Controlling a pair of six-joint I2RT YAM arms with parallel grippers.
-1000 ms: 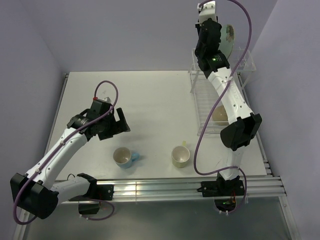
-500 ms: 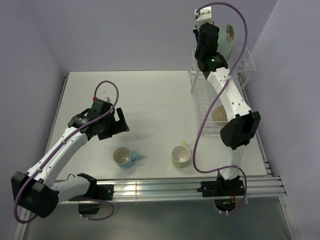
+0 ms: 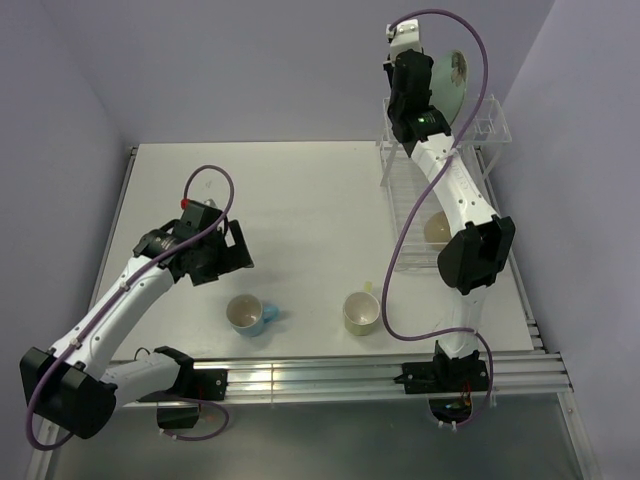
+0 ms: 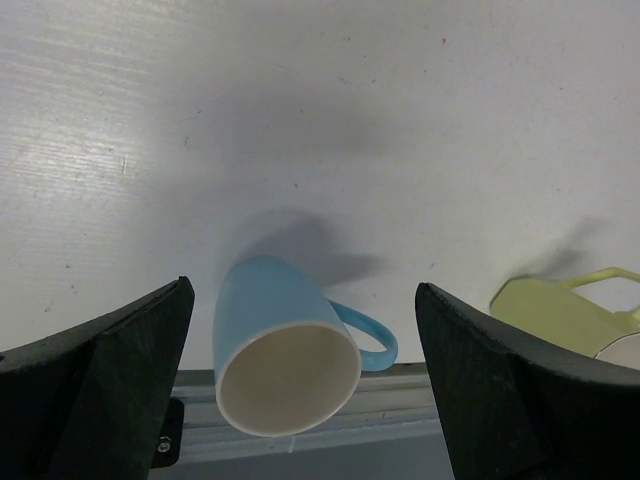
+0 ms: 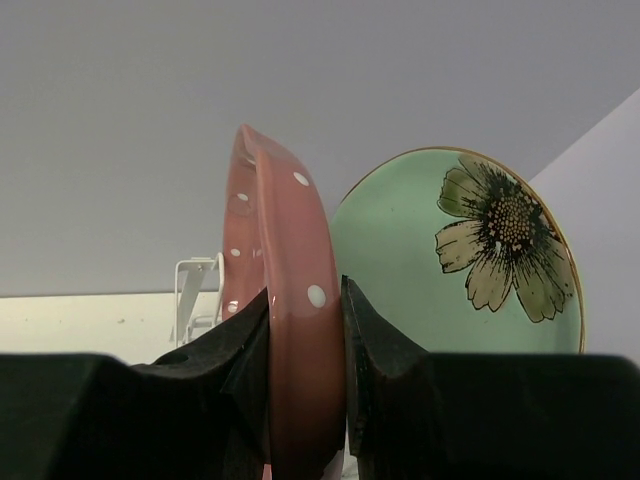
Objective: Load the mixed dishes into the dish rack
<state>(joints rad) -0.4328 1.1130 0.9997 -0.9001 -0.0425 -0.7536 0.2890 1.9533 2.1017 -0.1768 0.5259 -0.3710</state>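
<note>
Right hand (image 5: 305, 305) shifted left, gripping pink plate (image 5: 285, 220) upright.

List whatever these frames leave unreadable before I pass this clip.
- Right wrist view: the right gripper covers the bottom of the pink dotted plate and of the green flowered plate, so their seating in the dish rack is unreadable.
- Top view: the right arm hides the pink dotted plate and part of the cream bowl.
- Left wrist view: the yellow-green mug is cut off by the frame's right edge and one finger of the left gripper.
</note>
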